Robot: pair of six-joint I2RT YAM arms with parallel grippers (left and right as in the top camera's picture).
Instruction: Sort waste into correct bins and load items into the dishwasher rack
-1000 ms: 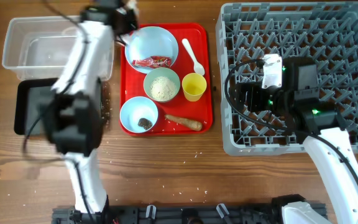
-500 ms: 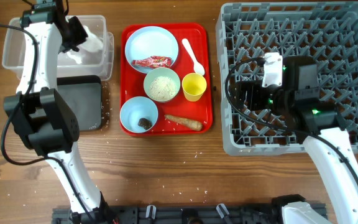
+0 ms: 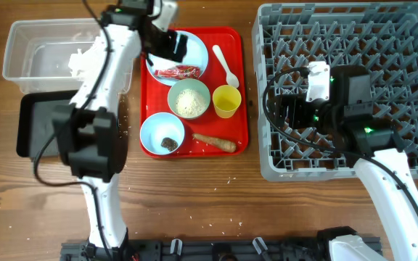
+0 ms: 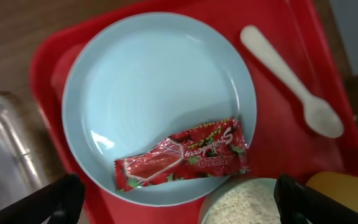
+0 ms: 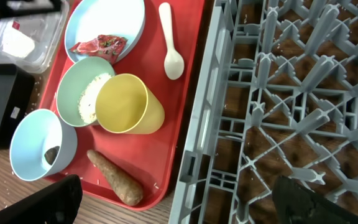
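1. Red foil snack wrapper [image 4: 182,155] lies flat on the pale round plate [image 4: 148,81], toward the rim nearest the rice bowl. Not yet lifted.
2. Left gripper [image 4: 179,186] hovers right over it, fingers [image 4: 64,199] spread wide, holding nothing.
3. Crumpled white tissue [image 3: 78,61] sits inside the clear plastic rectangular tub [image 3: 35,36]. That is the only waste in a bin. The shallow black rectangular tray [image 3: 35,123] just beside it is partly hidden by the arm; nothing visible in it.
4. Waste on the flat red serving tray [image 3: 242,138]: loose white rice [image 3: 189,103] in the pale green bowl [image 3: 174,93], small dark brown lump [image 3: 168,143] in the light blue bowl [image 3: 151,130], orange-brown carrot-like root [image 3: 214,142] lying loose.
5. Small yellow cup [image 3: 226,101] and white plastic spoon [image 3: 226,67] also on the tray.
6. Large square grey plastic dishwasher rack [image 3: 383,29] holds no dishes. Right gripper [image 5: 176,190] sits above it, fingers apart, empty.
7. Judgement: early stage. 1 of 5 wastes sorted, 0 of 5 items loaded.
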